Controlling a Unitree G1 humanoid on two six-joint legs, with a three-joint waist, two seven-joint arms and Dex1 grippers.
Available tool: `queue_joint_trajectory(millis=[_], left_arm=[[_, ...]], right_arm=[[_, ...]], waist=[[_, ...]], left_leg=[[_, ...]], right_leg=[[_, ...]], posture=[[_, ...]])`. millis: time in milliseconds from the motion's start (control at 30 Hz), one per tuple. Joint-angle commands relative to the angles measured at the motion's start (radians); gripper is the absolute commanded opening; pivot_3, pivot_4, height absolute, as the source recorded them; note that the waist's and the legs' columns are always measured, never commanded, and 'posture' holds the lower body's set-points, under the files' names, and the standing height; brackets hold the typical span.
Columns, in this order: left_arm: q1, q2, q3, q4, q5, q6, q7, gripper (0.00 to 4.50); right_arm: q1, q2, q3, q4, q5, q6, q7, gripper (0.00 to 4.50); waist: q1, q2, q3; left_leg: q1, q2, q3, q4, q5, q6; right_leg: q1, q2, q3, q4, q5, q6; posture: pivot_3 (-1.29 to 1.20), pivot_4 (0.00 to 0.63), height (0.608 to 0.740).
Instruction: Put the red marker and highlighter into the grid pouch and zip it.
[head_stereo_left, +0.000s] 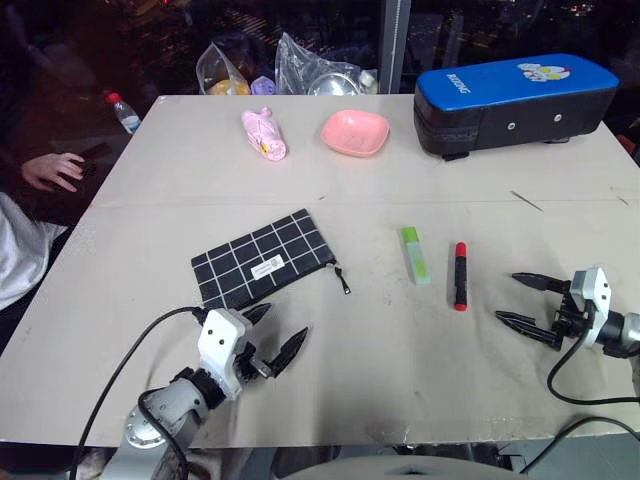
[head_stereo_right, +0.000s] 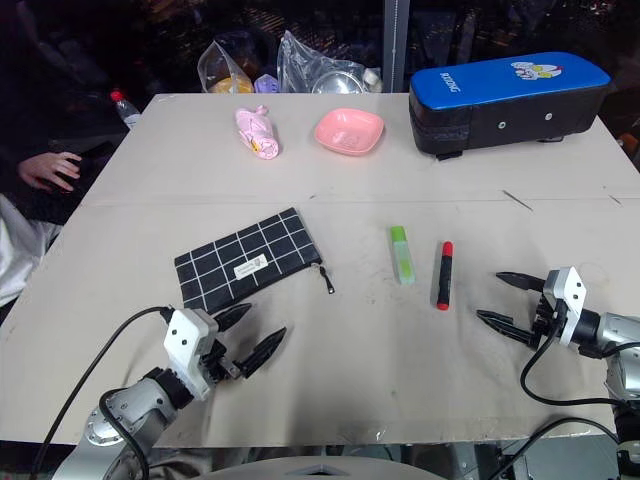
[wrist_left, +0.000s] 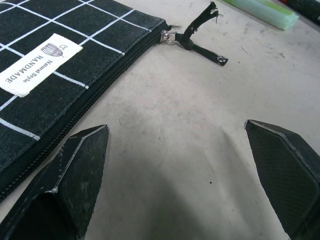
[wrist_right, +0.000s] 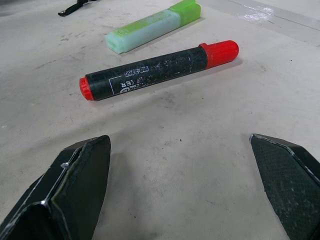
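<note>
The grid pouch (head_stereo_left: 262, 258) lies flat on the table, left of centre, zipper shut, its pull (wrist_left: 197, 37) trailing off the right corner. My left gripper (head_stereo_left: 272, 335) stands open just in front of the pouch, empty. To the right lie the light-green highlighter (head_stereo_left: 416, 255) and, beside it, the red marker (head_stereo_left: 460, 275) with its black middle. My right gripper (head_stereo_left: 525, 300) is open and empty a short way right of the marker; the marker (wrist_right: 157, 69) and highlighter (wrist_right: 152, 26) lie ahead of its fingertips.
At the back of the table (head_stereo_left: 330, 360) stand a blue-topped black case (head_stereo_left: 512, 102), a pink dish (head_stereo_left: 356, 132) and a pink bundle (head_stereo_left: 264, 134). Plastic bags (head_stereo_left: 300, 70) sit behind the far edge. A person's hand (head_stereo_left: 52, 170) rests at the left side, by a bottle (head_stereo_left: 122, 110).
</note>
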Motion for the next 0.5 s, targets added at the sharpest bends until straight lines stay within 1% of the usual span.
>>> queue_joint_trajectory(millis=[33,233,500], left_arm=[[-0.004,-0.002,-0.004,0.005,0.011,-0.039,-0.011,4.43],[0.014,0.010,0.006,0.024,0.015,-0.084,-0.048,4.43],[0.021,0.024,0.021,0.017,0.013,-0.094,-0.060,4.43]], right_arm=[[-0.006,-0.018,-0.028,-0.002,0.010,-0.020,0.013,4.50],[0.003,-0.021,-0.030,-0.010,0.021,-0.008,0.024,4.50],[0.024,-0.020,-0.031,-0.033,0.031,0.006,0.030,4.50]], waist=[[0.000,0.000,0.000],[0.000,0.000,0.000],[0.000,0.000,0.000]], left_leg=[[0.000,0.000,0.000,0.000,0.000,0.000],[0.000,0.000,0.000,0.000,0.000,0.000],[0.000,0.001,0.001,0.000,0.000,0.000]], right_leg=[[0.000,0.000,0.000,0.000,0.000,0.000],[0.000,0.000,0.000,0.000,0.000,0.000],[0.000,0.000,0.001,0.000,0.000,0.000]], posture=[[0.00,0.150,0.728],[0.00,0.150,0.728],[0.00,0.150,0.728]])
